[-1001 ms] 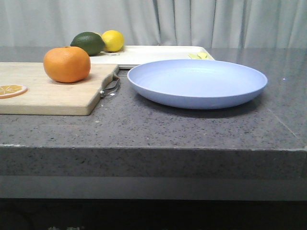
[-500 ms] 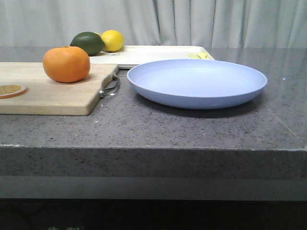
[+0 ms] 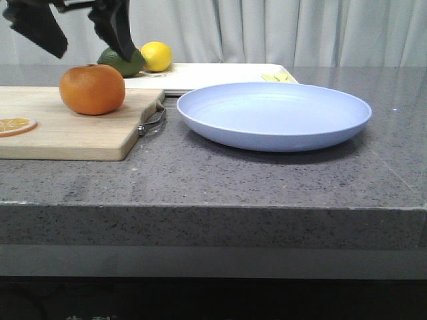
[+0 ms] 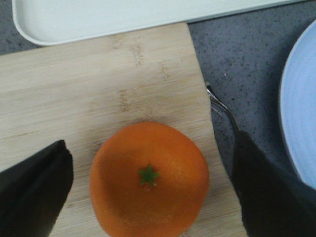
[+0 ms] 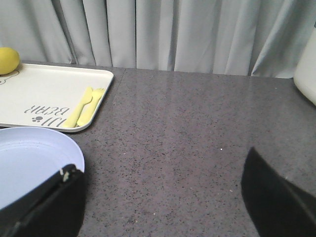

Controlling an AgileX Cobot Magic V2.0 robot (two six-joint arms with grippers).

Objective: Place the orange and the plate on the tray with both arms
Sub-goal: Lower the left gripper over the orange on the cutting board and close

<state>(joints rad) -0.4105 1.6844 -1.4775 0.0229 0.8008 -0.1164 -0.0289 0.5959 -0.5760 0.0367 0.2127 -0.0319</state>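
Note:
The orange (image 3: pixel 92 89) sits on a wooden cutting board at the left. My left gripper (image 3: pixel 92 47) hangs just above it, open, with one finger on each side. In the left wrist view the orange (image 4: pixel 149 177) lies between the spread fingers of that gripper (image 4: pixel 150 140), not touched. The pale blue plate (image 3: pixel 273 117) rests on the counter in the middle. The white tray (image 3: pixel 220 75) lies behind it. My right gripper (image 5: pixel 163 163) is open and empty over bare counter, beside the plate's rim (image 5: pixel 29 163). It is out of the front view.
The cutting board (image 3: pixel 67 127) has a metal handle (image 3: pixel 155 120) and holds an orange slice (image 3: pixel 17 125). A lemon (image 3: pixel 157 55) and a dark green fruit (image 3: pixel 133 63) sit at the tray's left end. Yellow cutlery (image 5: pixel 86 106) lies on the tray (image 5: pixel 44 96).
My left gripper has come into the front view from the left and now hangs open over the orange. The orange and the plate have not moved.

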